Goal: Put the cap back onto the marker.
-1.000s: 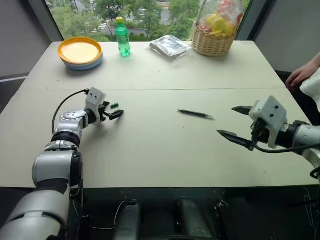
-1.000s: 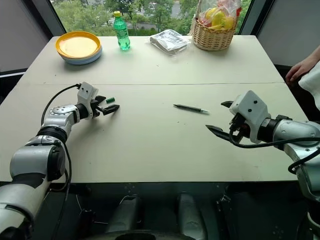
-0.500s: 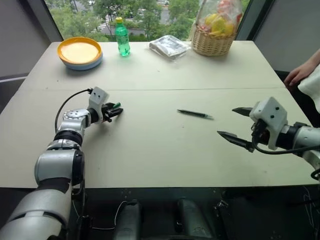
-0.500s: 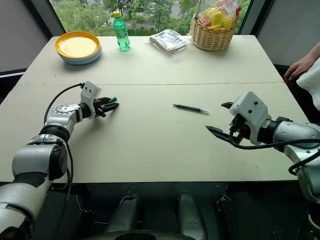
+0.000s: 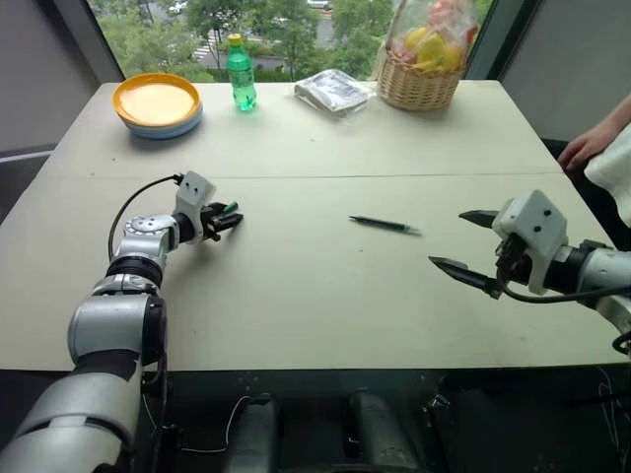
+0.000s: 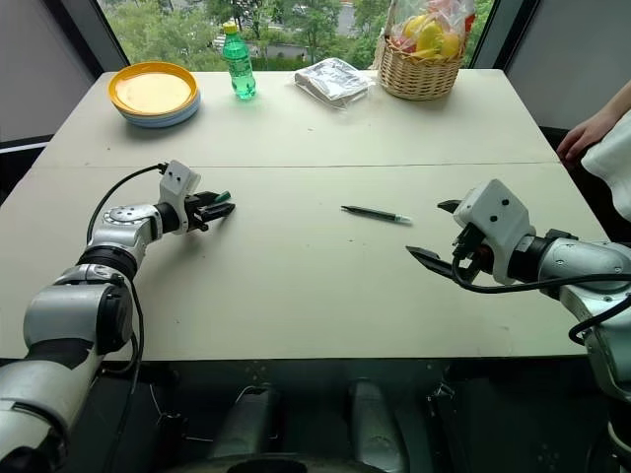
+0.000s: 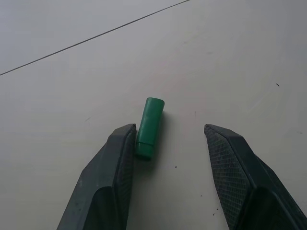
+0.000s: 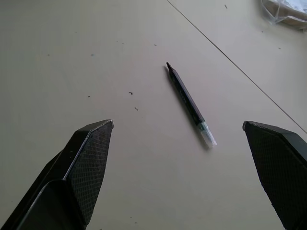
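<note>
The left end effector (image 7: 165, 139) sits half released on the worktop (image 5: 315, 296) with the green cap (image 7: 149, 127) lying between its fingers, touching one and ungrasped, while the right end effector (image 5: 465, 244) hovers fully released just beside the marker (image 5: 385, 225), which lies mid-worktop

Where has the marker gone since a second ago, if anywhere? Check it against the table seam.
No. The marker lies where it did, at the same gap from the table seam, its pale tip toward the right gripper.
</note>
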`<state>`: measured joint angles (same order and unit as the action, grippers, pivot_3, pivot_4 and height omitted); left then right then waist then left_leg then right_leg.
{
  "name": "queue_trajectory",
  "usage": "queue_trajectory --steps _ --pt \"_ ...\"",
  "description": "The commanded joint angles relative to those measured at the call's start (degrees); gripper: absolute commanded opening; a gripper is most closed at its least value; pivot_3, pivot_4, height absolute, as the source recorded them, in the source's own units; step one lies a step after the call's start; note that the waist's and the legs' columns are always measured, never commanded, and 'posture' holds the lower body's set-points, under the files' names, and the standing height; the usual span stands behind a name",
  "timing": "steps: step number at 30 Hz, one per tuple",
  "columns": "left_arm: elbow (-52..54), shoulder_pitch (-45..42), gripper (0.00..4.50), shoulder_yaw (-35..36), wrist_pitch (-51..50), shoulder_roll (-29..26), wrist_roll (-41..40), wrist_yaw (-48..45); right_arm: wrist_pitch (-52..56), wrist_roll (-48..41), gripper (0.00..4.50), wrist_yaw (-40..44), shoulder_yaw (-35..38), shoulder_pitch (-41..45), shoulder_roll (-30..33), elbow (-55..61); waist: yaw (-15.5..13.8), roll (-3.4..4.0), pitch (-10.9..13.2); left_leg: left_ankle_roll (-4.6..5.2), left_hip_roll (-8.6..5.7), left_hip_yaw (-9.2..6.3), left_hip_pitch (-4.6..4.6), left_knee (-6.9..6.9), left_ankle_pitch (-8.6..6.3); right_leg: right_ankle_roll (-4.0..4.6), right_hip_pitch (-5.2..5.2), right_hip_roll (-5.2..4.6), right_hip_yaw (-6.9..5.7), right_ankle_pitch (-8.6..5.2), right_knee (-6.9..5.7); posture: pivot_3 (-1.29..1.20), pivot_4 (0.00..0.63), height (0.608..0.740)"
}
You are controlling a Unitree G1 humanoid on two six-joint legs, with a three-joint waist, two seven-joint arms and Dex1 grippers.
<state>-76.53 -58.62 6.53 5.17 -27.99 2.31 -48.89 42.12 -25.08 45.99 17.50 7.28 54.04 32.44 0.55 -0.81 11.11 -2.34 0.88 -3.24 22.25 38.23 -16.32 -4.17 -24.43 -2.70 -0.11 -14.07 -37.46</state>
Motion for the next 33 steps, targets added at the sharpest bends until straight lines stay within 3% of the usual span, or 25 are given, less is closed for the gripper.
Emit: queue_trajectory --steps 1,4,7,9,25,28,33 --pt "-0.5 -0.4 2.36 0.0 -0.6 0.4 0.6 -0.5 -0.2 -0.6 4.5 -0.3 1.9 0.2 1.0 2.0 0.0 0.0 0.0 0.0 0.0 0.0 0.0 0.0 0.0 0.0 0.0 0.0 0.0 0.0 0.0 0.0 0.15 0.74" --pt "-0.5 -0.4 2.36 0.0 -0.6 0.5 0.7 -0.5 -0.2 -0.5 4.5 -0.4 1.8 0.2 1.0 1.8 0.0 0.0 0.0 0.0 0.0 0.0 0.0 0.0 0.0 0.0 0.0 0.0 0.0 0.0 0.0 0.0 0.15 0.74" --pt "-0.6 -0.4 1.55 0.0 -0.6 0.6 0.7 -0.5 -0.3 -0.5 4.5 -0.4 1.6 0.5 1.1 1.7 0.0 0.0 0.0 0.0 0.0 0.0 0.0 0.0 0.0 0.0 0.0 0.0 0.0 0.0 0.0 0.0 0.15 0.74" --pt "-0.6 -0.4 0.7 0.0 -0.6 0.6 0.7 -0.1 -0.3 -0.5 4.5 -0.4 1.5 0.5 1.1 1.6 0.0 0.0 0.0 0.0 0.0 0.0 0.0 0.0 0.0 0.0 0.0 0.0 0.0 0.0 0.0 0.0 0.15 0.74" --pt "-0.1 0.9 0.7 0.4 -0.1 -0.1 0.1 -2.0 -1.9 0.0 4.5 -0.4 -1.6 2.7 0.2 -0.4 0.1 0.0 0.0 0.0 0.0 0.0 -0.03 0.02 0.0 0.0 0.01 0.0 0.0 0.0 -0.05 0.0 0.15 0.74" --pt "-0.1 1.4 0.02 0.4 -0.1 -0.2 0.2 -2.0 -2.4 0.1 4.5 -0.3 -2.4 3.3 0.1 -1.0 0.1 0.0 0.0 0.0 0.0 0.0 -0.03 0.02 0.0 0.0 0.01 0.0 0.0 0.0 -0.05 0.0 0.15 0.74" --pt "0.1 1.7 0.02 0.7 0.1 -0.2 0.2 -1.6 -3.4 0.3 4.5 0.1 -4.3 5.2 0.2 -2.7 0.1 0.0 0.0 0.0 0.0 0.0 -0.04 0.02 0.0 0.0 0.01 0.0 0.01 0.0 -0.05 0.0 0.15 0.74"
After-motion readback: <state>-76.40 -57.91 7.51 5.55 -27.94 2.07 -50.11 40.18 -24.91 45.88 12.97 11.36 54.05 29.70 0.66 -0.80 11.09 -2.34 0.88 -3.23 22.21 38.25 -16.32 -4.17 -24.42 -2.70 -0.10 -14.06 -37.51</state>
